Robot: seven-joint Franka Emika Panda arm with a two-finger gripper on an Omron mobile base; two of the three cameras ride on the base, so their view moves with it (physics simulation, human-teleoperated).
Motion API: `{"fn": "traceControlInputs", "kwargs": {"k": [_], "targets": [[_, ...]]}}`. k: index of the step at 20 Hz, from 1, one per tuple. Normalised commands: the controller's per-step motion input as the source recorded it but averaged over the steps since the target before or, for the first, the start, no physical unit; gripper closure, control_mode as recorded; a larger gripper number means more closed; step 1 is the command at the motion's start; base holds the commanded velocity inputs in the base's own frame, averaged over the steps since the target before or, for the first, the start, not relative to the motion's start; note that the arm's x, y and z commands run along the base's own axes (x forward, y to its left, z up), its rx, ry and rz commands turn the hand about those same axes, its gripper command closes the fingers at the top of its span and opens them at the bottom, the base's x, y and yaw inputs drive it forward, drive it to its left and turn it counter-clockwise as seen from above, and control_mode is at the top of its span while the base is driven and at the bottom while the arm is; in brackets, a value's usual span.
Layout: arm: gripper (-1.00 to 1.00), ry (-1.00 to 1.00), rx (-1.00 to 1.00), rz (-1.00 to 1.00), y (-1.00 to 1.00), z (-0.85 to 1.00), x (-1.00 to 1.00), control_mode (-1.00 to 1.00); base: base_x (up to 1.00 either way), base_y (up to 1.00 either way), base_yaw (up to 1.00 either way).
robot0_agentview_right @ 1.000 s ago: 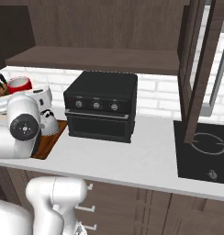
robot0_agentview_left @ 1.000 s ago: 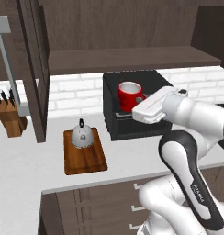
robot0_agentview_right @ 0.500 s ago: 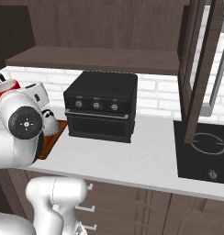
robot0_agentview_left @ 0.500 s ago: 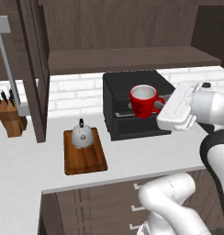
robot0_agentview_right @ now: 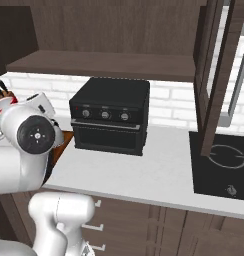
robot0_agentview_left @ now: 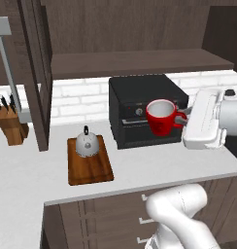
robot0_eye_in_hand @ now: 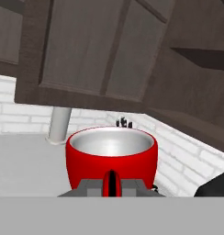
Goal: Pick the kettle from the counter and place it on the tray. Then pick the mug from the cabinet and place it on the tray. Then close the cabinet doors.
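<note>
My gripper [robot0_agentview_left: 183, 118] is shut on the side handle of the red mug [robot0_agentview_left: 161, 116] and holds it upright in the air in front of the black oven, to the right of the tray [robot0_agentview_left: 90, 168]. In the hand view the mug [robot0_eye_in_hand: 111, 158] sits right before the fingers, its handle clamped between them at my gripper [robot0_eye_in_hand: 111, 186]. The silver kettle [robot0_agentview_left: 86, 143] stands on the tray's far half. Above is the cabinet with its bare shelf [robot0_agentview_left: 135, 62]. Both cabinet doors stand open: the left door [robot0_agentview_left: 35, 73] and the right door [robot0_agentview_right: 214, 75].
A black countertop oven [robot0_agentview_left: 140, 99] stands at the back of the counter [robot0_agentview_left: 23, 180]. The knife block [robot0_agentview_left: 11, 127] is far left by the wall. A black cooktop [robot0_agentview_right: 224, 165] lies to the right. Drawers [robot0_agentview_left: 110, 219] run below the counter edge.
The arm has carried the mug rightward, lower and nearer to the base, away from the cabinet shelf. The kettle and tray have stayed put.
</note>
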Motion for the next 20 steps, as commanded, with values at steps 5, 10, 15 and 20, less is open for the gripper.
{"fn": "traceControlInputs", "kwargs": {"k": [5, 10, 15, 20], "targets": [[1.00, -0.03, 0.00, 0.02, 0.00, -0.57, 0.00, -1.00, 0.00, 0.00, 0.00], [1.00, -0.08, 0.04, 0.02, 0.00, -0.73, 0.00, -1.00, 0.00, 0.00, 0.00], [1.00, -0.07, 0.07, 0.00, 0.00, -0.67, 0.00, -1.00, 0.00, 0.00, 0.00], [1.00, -0.08, 0.09, 0.01, 0.01, -0.67, 0.00, -1.00, 0.00, 0.00, 0.00]]}}
